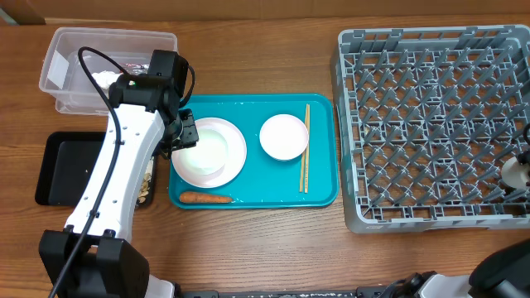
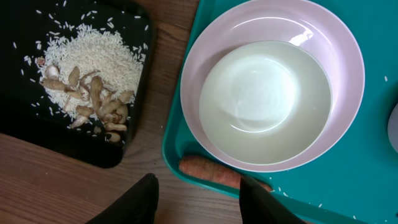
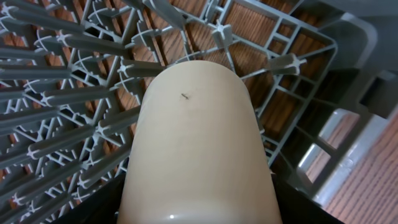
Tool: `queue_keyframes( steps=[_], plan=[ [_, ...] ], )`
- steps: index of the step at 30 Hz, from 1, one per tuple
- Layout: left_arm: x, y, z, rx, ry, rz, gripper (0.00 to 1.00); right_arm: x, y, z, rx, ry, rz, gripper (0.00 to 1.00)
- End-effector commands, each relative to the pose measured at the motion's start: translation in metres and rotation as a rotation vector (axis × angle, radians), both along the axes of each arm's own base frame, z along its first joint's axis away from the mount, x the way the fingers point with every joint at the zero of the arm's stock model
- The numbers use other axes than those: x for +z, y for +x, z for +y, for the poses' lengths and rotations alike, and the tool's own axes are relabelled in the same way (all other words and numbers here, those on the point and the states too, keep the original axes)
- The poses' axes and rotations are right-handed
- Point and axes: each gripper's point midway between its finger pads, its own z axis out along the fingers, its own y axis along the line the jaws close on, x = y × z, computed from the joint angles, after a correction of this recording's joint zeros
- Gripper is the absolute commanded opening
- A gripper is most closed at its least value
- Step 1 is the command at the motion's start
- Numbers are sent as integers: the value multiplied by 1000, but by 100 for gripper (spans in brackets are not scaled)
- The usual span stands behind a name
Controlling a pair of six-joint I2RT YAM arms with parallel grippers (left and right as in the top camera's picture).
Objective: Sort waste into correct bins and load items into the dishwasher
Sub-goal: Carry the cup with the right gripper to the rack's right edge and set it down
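Teal tray (image 1: pixel 323 194), two bowls (image 1: pixel 209 151) (image 1: pixel 284 136), one carrot (image 1: pixel 205 198), two chopsticks (image 1: pixel 305 149), left fingers (image 2: pixel 140 202) apart, empty, right fingers (image 3: pixel 287 208) gripping one cup (image 3: pixel 199 155).

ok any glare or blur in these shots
Left wrist: bright glare spot on the bowl rim, the rest sharp, its fingers dark and soft. Right wrist: the cup fills the lower middle of the frame, slightly soft. Overhead: even light, sharp, no strong glare.

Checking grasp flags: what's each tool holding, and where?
Right tool grips the small cup, apparently by its side wall, over the dish rack. Left tool is open and empty, above the large bowl.
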Motion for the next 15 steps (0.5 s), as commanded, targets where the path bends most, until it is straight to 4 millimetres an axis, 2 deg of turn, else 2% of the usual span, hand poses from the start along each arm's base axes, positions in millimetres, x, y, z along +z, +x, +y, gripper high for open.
queue_keyframes(
  steps=[1, 8, 15],
  plan=[
    [11, 2, 0, 11, -6, -39, 45, 5, 5, -8, -19, -21, -14, 63],
    [11, 2, 0, 10, -6, -39, 45, 0, 9, -7, -13, -1, -22, 82],
    [11, 2, -1, 10, -9, -37, 46, 0, 12, -5, -7, 13, -38, 88]
  ],
)
